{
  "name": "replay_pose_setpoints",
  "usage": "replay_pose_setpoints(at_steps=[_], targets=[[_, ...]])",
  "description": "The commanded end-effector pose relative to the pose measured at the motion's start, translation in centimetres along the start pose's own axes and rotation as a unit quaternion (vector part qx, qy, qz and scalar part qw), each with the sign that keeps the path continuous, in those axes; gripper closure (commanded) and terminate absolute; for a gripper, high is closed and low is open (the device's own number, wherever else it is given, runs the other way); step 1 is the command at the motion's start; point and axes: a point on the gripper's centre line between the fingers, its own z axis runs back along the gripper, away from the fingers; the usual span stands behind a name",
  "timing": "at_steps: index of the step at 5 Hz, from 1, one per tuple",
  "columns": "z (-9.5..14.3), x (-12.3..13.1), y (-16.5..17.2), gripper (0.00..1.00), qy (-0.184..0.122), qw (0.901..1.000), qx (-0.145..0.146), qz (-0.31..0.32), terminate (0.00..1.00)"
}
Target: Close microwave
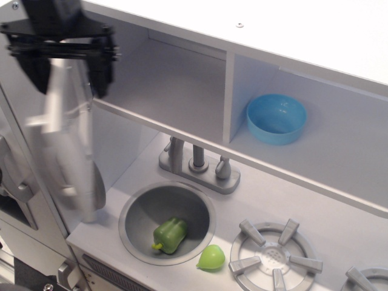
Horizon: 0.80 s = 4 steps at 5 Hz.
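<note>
A white and pale grey toy kitchen (pixel 315 182) fills the view under even, bright light. Its white top panel (pixel 291 30) spans the far side; the grey counter (pixel 273 200) runs along the near right.

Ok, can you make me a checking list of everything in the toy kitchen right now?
Surface: grey counter with sink and burner.
Job's things: microwave open and bare inside; its door blurred, swung out at the left.
Clutter: green pepper in the sink; light green piece on the sink's rim; blue bowl in the right cubby; faucet behind the sink.
Grippers: black pincer over the door's top edge, fingers apart.
Cables: nothing seen.
Surroundings: nothing seen.
</note>
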Motion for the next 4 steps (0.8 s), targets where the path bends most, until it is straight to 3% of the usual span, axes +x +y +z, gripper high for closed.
replay_pose_setpoints(at_steps=[1, 2, 3, 4], targets=[[1.4, 0.6, -6.7, 0.00, -0.010, 0.9988, -0.025, 0.041, 0.00], [2.8, 0.8, -10.0, 0.00, -0.002, 0.9972, -0.060, 0.045, 0.00], [3.6, -0.6, -13.5, 0.00, 0.004, 0.9964, -0.085, 0.008, 0.00], [3.0, -3.4, -13.3, 0.00, 0.021, 0.9958, -0.084, -0.032, 0.00]])
